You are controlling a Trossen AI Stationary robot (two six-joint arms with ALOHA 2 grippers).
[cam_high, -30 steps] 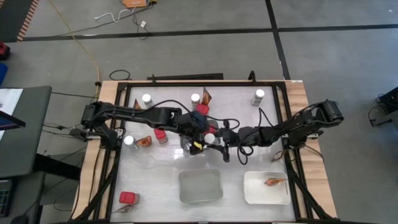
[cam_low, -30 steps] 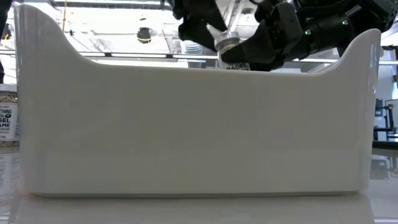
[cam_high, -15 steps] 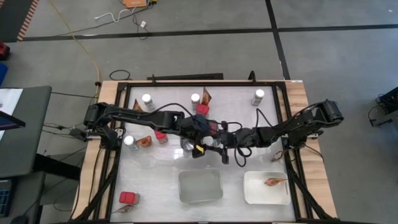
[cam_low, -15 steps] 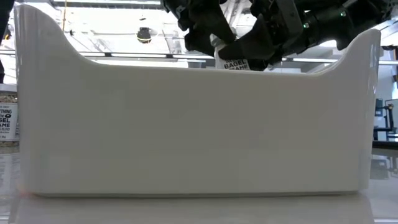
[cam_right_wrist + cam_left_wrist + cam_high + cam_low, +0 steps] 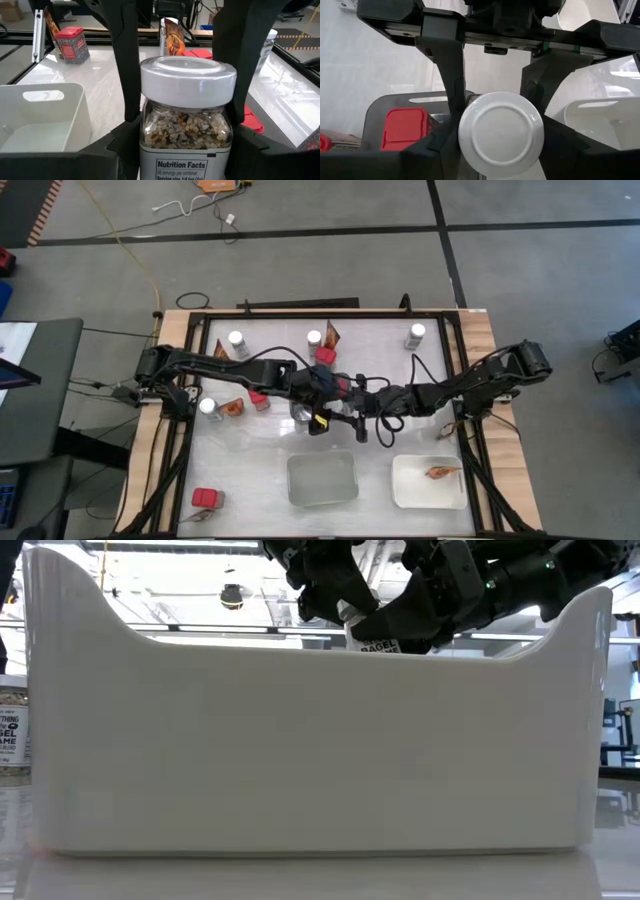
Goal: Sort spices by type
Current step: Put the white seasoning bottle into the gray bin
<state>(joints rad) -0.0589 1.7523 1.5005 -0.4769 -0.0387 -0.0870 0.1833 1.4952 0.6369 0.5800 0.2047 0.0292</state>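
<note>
Above mid-bench, the left pincer and right pincer meet at one white-lidded jar. Right pinches the jar's body; left straddles its lid, contact unclear. Release only once one grip is firm.

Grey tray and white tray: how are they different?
The rectangular grey plastic tray looks dull and slightly see-through; the rectangular white plastic tray is bright and solid. The white tray holds a flat orange-brown packet; no spice shows in the grey tray. Both are rectangular, side by side.
</note>
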